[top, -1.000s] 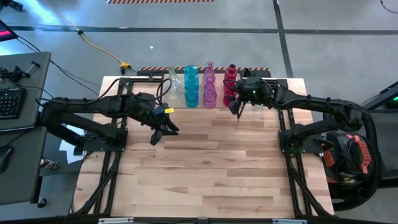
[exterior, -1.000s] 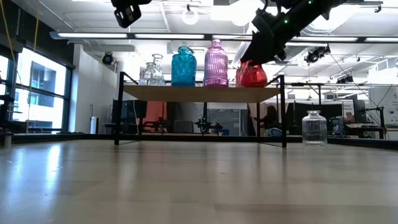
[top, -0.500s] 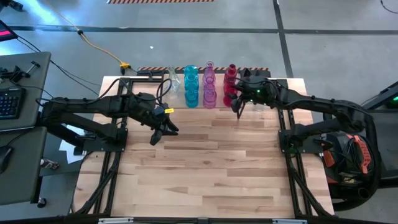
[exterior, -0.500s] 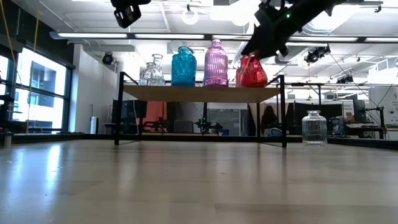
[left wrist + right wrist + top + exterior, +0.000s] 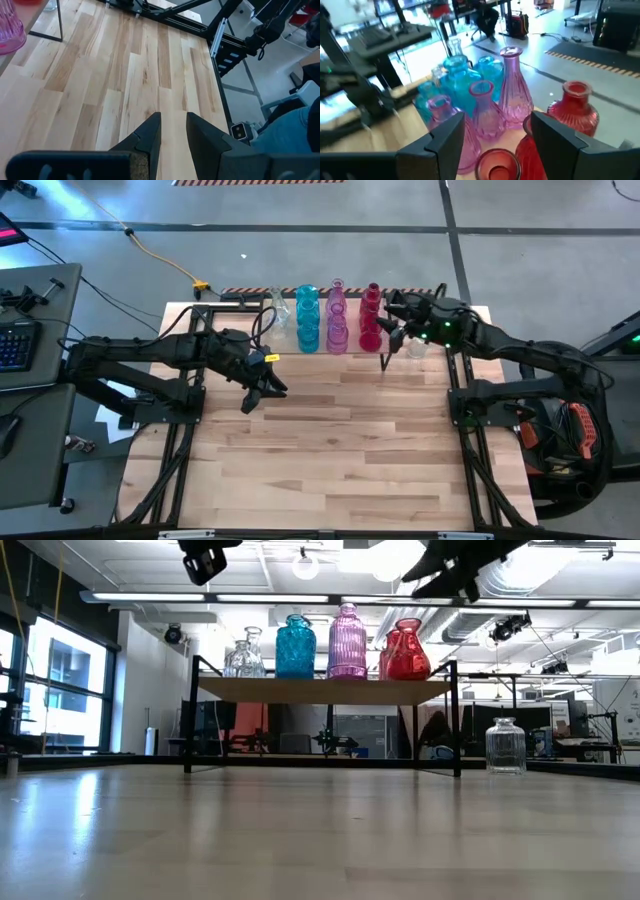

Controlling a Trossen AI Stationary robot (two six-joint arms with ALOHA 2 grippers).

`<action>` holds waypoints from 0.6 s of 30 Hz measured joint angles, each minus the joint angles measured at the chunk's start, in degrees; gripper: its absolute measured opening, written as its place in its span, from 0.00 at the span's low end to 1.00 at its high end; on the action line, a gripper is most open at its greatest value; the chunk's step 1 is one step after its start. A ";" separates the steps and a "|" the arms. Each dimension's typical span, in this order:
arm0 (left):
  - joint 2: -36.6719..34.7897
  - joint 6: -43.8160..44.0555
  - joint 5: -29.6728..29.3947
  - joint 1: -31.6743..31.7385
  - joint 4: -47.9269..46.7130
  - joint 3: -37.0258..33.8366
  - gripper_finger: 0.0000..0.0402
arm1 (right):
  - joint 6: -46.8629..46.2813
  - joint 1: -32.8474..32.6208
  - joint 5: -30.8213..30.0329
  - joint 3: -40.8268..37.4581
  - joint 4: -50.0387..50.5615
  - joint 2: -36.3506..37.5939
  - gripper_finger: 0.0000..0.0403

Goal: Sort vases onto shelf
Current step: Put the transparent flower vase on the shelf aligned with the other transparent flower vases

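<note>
Right gripper (image 5: 393, 320) open, empty, above shelf (image 5: 320, 690) beside red vases (image 5: 404, 652); left gripper (image 5: 262, 392) narrowly parted, empty, away from shelf.

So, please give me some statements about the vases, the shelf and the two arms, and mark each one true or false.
1. A clear vase stands on the table beside the shelf. True.
2. The right gripper holds a red vase. False: its fingers are open and empty, above the red vases.
3. The left gripper is over bare table, away from the shelf. True.
4. The teal vases stand at the shelf's right end. False: the red ones do.
</note>
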State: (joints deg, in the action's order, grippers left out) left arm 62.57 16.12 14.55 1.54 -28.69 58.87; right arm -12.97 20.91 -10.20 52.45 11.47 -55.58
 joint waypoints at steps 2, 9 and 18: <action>0.00 0.12 0.00 0.00 -0.06 0.00 0.20 | -2.65 0.11 -0.07 0.00 1.91 2.18 0.52; 0.00 0.13 0.00 0.00 -0.15 0.00 0.20 | -12.12 0.13 -12.61 0.00 16.79 9.26 0.52; 0.00 -0.34 0.00 0.00 -0.17 0.00 0.20 | -27.13 7.75 -14.31 0.00 38.67 9.02 0.52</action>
State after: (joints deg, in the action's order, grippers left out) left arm 62.57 15.77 14.55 1.54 -28.86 58.87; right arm -40.10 28.65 -24.51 52.45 50.14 -46.57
